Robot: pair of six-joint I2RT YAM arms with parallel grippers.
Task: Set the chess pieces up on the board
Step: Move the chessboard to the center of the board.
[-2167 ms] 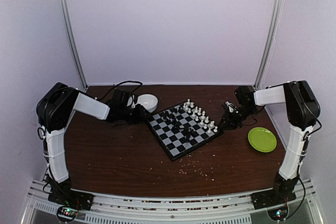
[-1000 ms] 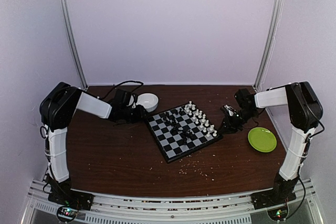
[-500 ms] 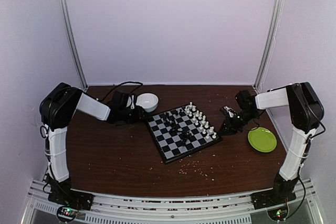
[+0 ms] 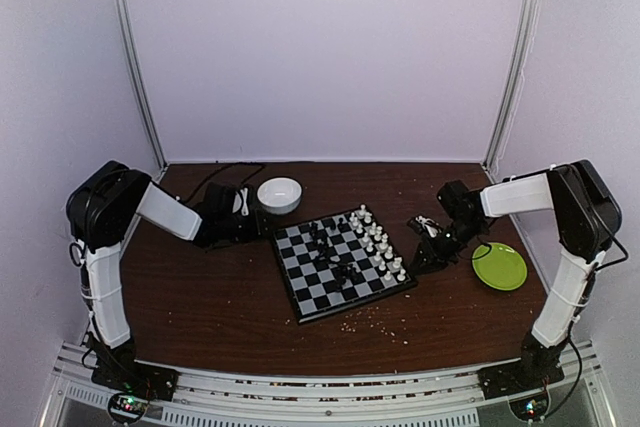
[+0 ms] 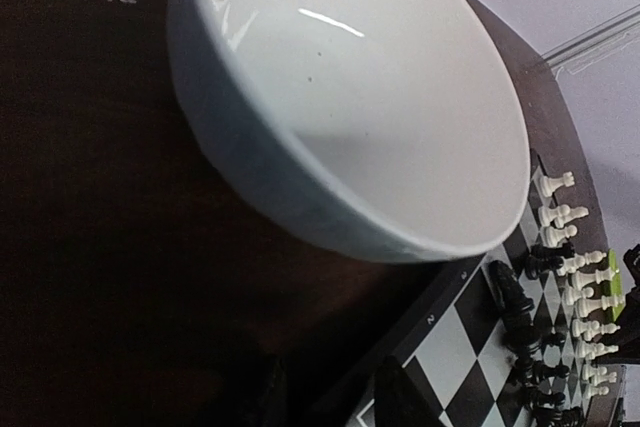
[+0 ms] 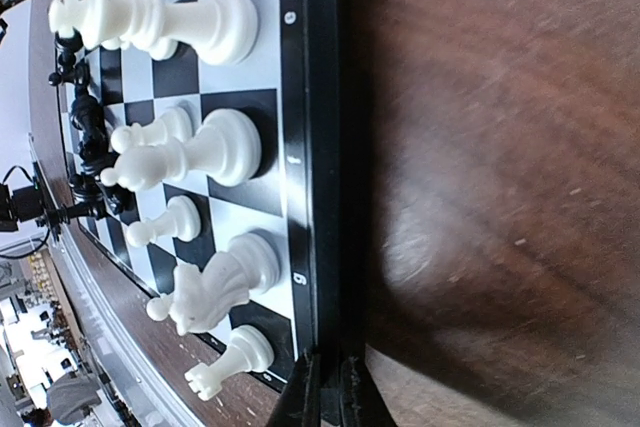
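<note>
Board [image 4: 322, 294] lies skewed at the centre of the table [image 4: 200, 297], with chess pieces [image 4: 378, 245] crowding its right half. Right gripper [image 6: 326, 395] pinches the board's right rim. Left gripper [image 4: 260, 230] sits at its left corner beside the bowl [image 4: 279, 194]; its grip cannot be told.

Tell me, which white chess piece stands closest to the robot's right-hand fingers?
The white rook with the notched top, on the corner square of the board, just beside the right gripper; the horse-headed knight comes next.
</note>
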